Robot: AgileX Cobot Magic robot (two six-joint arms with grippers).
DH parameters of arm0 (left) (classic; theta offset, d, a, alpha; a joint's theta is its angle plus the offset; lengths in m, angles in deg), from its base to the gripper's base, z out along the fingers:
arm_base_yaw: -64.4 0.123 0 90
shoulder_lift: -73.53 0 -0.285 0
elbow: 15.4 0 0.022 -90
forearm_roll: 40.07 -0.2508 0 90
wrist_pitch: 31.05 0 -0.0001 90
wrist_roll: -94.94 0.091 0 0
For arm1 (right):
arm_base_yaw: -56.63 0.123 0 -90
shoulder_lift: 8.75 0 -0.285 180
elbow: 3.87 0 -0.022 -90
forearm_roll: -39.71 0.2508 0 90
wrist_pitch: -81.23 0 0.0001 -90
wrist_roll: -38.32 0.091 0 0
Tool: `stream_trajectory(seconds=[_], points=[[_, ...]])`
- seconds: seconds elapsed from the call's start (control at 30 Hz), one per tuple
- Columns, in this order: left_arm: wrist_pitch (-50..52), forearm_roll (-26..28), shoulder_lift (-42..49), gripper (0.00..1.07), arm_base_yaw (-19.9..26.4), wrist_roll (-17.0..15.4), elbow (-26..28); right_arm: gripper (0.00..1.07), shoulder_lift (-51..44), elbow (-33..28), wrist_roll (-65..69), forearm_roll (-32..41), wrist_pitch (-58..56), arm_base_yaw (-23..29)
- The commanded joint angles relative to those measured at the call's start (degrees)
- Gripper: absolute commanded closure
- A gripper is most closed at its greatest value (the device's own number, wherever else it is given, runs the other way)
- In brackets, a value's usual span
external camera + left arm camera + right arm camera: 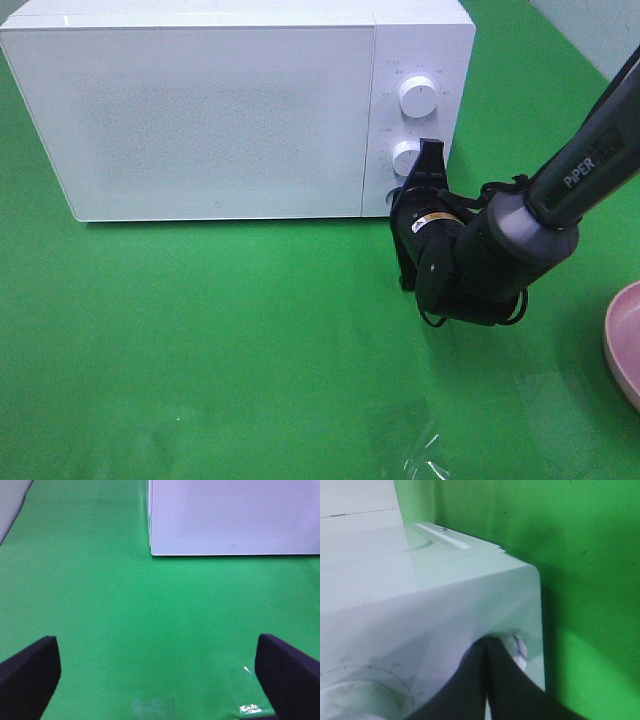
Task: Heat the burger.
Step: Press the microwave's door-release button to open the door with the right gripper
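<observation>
I see my right tool (487, 644) pressed together at the button (520, 650) of the shut microwave (200, 120), my left tool (159, 672) spread over the desk (200, 350) before it, and I cannot tell where the burger is.

Right arm (608, 125) is a dark grey tube with white "PiPER" lettering (580, 168) down the side. It runs into a lighter grey rounded collar (522, 222), then a chunky black wrist housing (465, 270) with a brass-coloured curved band (432, 218) on its cylinder. Thin black cables (497, 187) loop round the joint. Right gripper (430, 152) has flat matte-black fingers. The left gripper (156, 647) has blocky ones, near black.
</observation>
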Motion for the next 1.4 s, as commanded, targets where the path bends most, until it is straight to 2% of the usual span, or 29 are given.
stream_trajectory(seconds=[0.03,0.3,0.8,1.2,1.4], points=[[0.80,0.06,0.86,0.09,-0.29,0.06,-0.23,1.07,0.29,4.47,-0.34,2.06,13.06,-1.83],[0.80,0.06,0.86,0.09,-0.29,0.06,-0.23,1.07,2.46,10.66,-2.86,2.98,16.33,-2.46],[0.80,0.06,0.86,0.09,-0.29,0.06,-0.23,1.07,2.29,10.71,-2.92,1.83,8.65,-2.35],[0.80,0.06,0.86,0.09,-0.29,0.06,-0.23,1.07,-1.26,5.79,-2.18,1.32,0.86,-0.29],[0.80,0.06,0.86,0.09,-0.29,0.06,-0.23,1.07,-4.30,1.03,-2.92,2.46,-2.12,0.29]])
